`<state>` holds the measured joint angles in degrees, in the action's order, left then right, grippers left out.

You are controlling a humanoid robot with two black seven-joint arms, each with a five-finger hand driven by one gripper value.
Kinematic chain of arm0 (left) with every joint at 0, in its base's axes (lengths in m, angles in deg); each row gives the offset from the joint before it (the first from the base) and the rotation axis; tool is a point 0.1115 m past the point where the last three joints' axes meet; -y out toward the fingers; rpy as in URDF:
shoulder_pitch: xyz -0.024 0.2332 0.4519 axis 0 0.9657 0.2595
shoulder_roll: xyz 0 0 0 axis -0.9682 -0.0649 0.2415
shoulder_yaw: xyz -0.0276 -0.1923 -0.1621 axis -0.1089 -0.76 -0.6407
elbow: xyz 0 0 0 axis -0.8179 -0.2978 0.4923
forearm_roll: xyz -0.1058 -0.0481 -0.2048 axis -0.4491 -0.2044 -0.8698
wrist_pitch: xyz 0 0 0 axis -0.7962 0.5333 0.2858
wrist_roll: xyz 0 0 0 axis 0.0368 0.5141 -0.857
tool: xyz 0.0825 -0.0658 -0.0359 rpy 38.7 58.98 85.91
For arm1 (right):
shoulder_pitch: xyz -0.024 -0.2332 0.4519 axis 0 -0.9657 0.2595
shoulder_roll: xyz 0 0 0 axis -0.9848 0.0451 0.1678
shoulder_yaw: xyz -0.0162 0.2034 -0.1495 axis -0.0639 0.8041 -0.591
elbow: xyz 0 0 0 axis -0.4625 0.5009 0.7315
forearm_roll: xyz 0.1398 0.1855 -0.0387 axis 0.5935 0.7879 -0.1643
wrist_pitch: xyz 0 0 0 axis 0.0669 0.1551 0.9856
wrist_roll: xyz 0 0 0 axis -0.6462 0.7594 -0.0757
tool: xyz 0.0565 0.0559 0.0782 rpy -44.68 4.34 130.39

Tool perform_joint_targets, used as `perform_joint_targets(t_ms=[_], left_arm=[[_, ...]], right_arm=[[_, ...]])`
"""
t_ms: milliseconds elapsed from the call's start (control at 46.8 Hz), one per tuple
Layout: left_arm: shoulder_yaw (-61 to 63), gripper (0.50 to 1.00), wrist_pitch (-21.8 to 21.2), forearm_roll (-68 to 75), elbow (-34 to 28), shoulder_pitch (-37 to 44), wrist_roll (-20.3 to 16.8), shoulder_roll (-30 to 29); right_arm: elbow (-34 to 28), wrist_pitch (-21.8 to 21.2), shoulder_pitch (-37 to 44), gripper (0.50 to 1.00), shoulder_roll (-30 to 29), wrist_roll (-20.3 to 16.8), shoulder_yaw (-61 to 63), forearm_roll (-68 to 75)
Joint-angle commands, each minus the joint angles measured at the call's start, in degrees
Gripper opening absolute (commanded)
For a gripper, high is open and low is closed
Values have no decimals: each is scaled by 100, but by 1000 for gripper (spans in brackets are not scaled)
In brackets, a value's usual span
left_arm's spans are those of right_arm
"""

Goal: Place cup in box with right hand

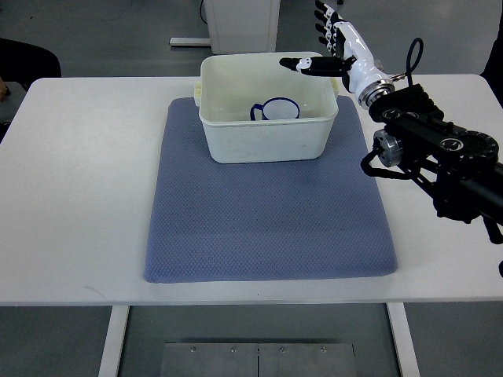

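The cup (279, 109) sits inside the box (267, 137), on its floor toward the far wall and a little right of centre. It is white with a dark blue rim and a dark blue handle that points to the left of the picture; it looks like enamelware, round, with its mouth facing up. Nothing else shows in the box.

The box is a cream-white plastic tub, rectangular with rounded corners and a thickened rim, its walls smooth and slightly glossy. It stands on the upper part of a blue-grey mat (267, 228), a soft pad with a fine woven or dimpled texture and rounded edges, which covers the middle of the white table (78, 181).

The right hand (334, 47) hangs at the upper right of the frame, just beyond the box's far right corner. Its fingers are spread and straight, holding nothing, with the dark-tipped thumb (302, 65) reaching left over the box's rim. The hand is white-shelled with black joints; behind it the black arm (440, 149) with its cable runs toward the right edge of the picture.
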<state>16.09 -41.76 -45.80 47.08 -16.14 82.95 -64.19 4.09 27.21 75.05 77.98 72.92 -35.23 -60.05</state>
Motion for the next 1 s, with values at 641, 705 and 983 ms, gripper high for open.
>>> perform_joint_targets(t_ms=[641, 705, 983], left_arm=[[0, 1000, 0, 0, 0, -1, 0, 0], [0, 1000, 0, 0, 0, -1, 0, 0], [0, 1000, 0, 0, 0, -1, 0, 0]], right_arm=[[-30, -27, -1582, 1000, 1022, 103, 1810, -1], [-39, -27, -1767, 1000, 996, 235, 1933, -9], [-39, -18, -2198, 1000, 1004, 833, 2030, -1]])
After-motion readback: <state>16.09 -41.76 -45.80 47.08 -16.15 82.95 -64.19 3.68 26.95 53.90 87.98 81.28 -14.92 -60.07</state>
